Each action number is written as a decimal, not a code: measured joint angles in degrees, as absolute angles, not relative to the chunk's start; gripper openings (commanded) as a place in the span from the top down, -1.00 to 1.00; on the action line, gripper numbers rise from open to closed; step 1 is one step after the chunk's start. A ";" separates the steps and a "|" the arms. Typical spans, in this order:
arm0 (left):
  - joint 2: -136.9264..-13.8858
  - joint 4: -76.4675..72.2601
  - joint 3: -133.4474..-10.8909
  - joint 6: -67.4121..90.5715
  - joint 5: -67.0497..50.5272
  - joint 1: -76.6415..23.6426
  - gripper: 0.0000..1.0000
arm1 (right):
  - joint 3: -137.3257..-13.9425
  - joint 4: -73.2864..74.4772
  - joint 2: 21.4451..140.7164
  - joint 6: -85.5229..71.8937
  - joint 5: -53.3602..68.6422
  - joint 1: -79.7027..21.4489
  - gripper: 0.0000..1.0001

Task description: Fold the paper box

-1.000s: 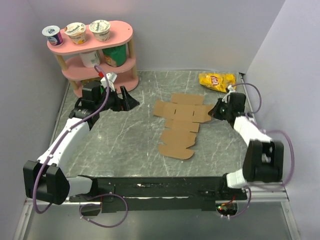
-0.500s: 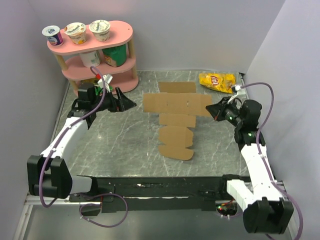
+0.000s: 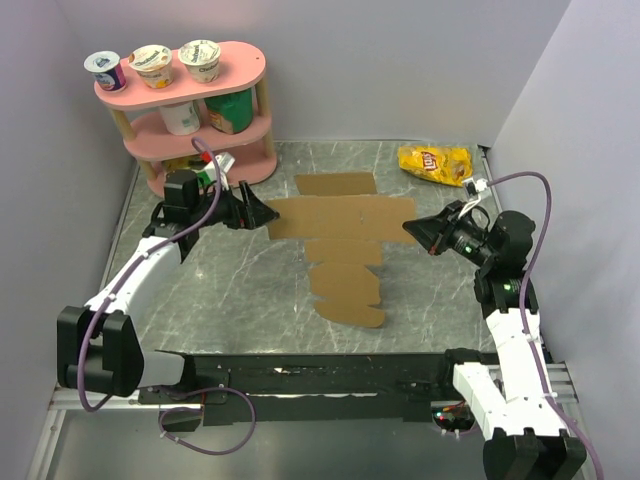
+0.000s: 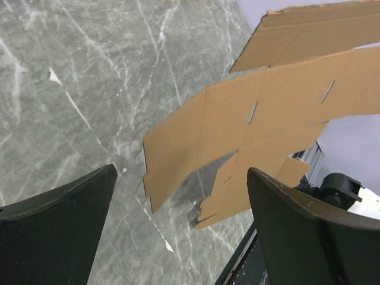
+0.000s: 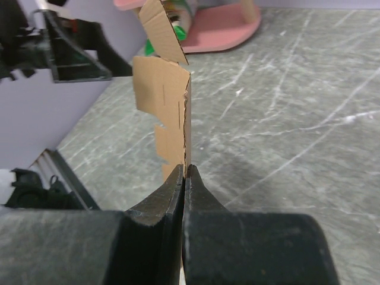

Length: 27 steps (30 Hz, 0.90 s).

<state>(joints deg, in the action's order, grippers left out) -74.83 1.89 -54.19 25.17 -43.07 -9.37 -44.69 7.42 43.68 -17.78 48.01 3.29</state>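
The paper box (image 3: 345, 222), a flat die-cut sheet, is held clear of the table (image 3: 250, 295) by its right edge, pinched in the closed right gripper (image 3: 413, 228), so that its left edge is presented to the wide-spread left gripper (image 3: 268, 212).

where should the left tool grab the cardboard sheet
Take the paper box by its left end flap, coming in from the left with jaws straddling the edge. The right tool pinches the right end, and that flap looks raised off the table, facing the open left tool.
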 measured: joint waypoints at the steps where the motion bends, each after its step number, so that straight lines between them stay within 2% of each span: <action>1: -75.00 0.73 -53.76 25.36 -43.53 -9.37 -0.96 | -44.69 7.35 43.51 -18.09 48.49 3.29 1.00; 4: -75.64 -0.99 -52.69 25.74 -44.77 -10.50 -0.92 | -44.69 7.05 43.18 -18.70 49.91 3.31 1.00; 7: -76.84 -1.13 -52.69 25.17 -45.32 -12.27 -0.66 | -44.69 6.76 43.20 -19.14 50.87 3.31 1.00; 8: -77.52 -1.13 -52.69 24.75 -45.52 -12.78 -0.43 | -44.71 6.70 43.20 -19.27 51.16 3.31 1.00; 10: -78.39 -1.08 -52.69 24.73 -45.91 -13.28 -0.25 | -44.75 6.59 43.22 -19.46 51.62 3.31 1.00; 11: -78.70 -1.19 -52.69 24.82 -46.02 -13.34 -0.04 | -44.77 6.57 43.24 -19.46 51.75 3.31 1.00; 13: -79.05 -1.30 -52.69 24.75 -46.35 -13.32 0.15 | -44.77 6.50 43.29 -19.49 51.77 3.31 1.00; 14: -79.11 -1.39 -52.69 24.69 -46.46 -13.32 0.42 | -44.77 6.52 43.31 -19.44 51.68 3.31 1.00; 15: -79.11 -1.52 -52.69 24.64 -46.52 -13.32 0.54 | -44.77 6.55 43.33 -19.38 51.37 3.31 0.95; 17: -78.96 -2.07 -52.51 24.40 -46.41 -13.54 0.70 | -44.77 6.87 43.44 -18.96 50.11 3.31 0.80; 19: -78.35 -2.39 -52.12 23.73 -46.00 -14.33 0.70 | -44.77 7.35 43.66 -18.55 48.66 3.31 0.25; 20: -77.78 -2.35 -51.79 23.18 -45.28 -15.07 0.80 | -44.77 7.68 43.75 -18.52 47.77 3.31 0.00; 21: -77.14 -2.20 -51.51 22.63 -44.29 -16.10 0.84 | -44.75 7.92 43.75 -18.52 46.83 3.31 -0.43; 22: -76.47 -2.09 -51.27 21.82 -43.31 -17.02 0.88 | -44.71 7.99 43.68 -18.65 45.89 3.31 -0.60; 23: -75.44 -1.80 -50.96 20.78 -41.36 -18.52 0.98 | -44.69 8.23 43.51 -18.70 44.75 3.29 -0.71; 24: -74.61 -1.48 -50.76 20.12 -39.97 -19.64 0.98 | -44.66 8.60 43.24 -18.72 42.81 3.31 -0.81; 27: -71.20 -1.13 -49.74 17.10 -32.91 -23.57 0.98 | -44.71 11.14 41.76 -19.99 35.40 3.29 -0.91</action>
<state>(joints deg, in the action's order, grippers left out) -71.20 -1.13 -49.74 17.10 -32.91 -23.57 -44.71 11.14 41.76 -19.99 35.40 3.29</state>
